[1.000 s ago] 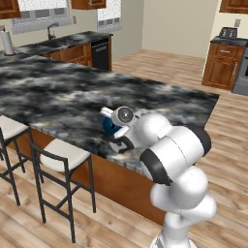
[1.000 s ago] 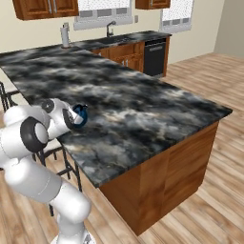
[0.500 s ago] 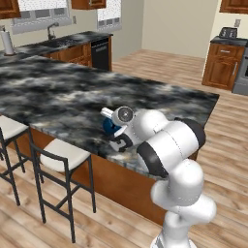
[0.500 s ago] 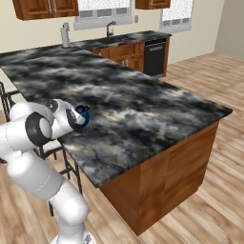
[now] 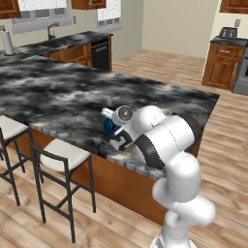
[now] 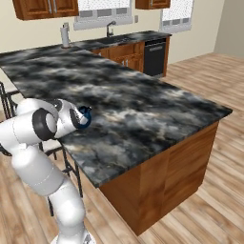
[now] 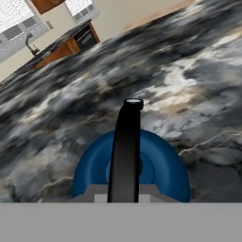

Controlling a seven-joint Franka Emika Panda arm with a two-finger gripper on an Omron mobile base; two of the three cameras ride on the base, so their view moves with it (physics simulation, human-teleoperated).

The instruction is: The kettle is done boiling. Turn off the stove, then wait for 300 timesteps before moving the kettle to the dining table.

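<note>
In the left base view, two white-seated stools [image 5: 60,155] stand at the far left, tucked against the near edge of a large table [image 5: 53,92] with a dark marbled top. Moving right, a small dark-blue kettle [image 5: 111,126] sits close to that near edge, partly hidden by the white robot arm [image 5: 164,140] that bends over it from the lower right. The claw [image 5: 115,131] is at the kettle, clenched on its thin black handle. The hand view shows the handle [image 7: 125,146] rising upright in the centre above the round blue body, with marbled stone spreading away behind it. Whether the kettle's base rests on the stone or hangs just above it cannot be told. In the right base view the kettle [image 6: 85,116] peeks out just right of the arm's wrist.

The step in hand appears to be the last one: setting the kettle on the dining table. The next move probably calls for lowering until the base sits flat, then releasing the handle and lifting straight away without tipping it.
</note>
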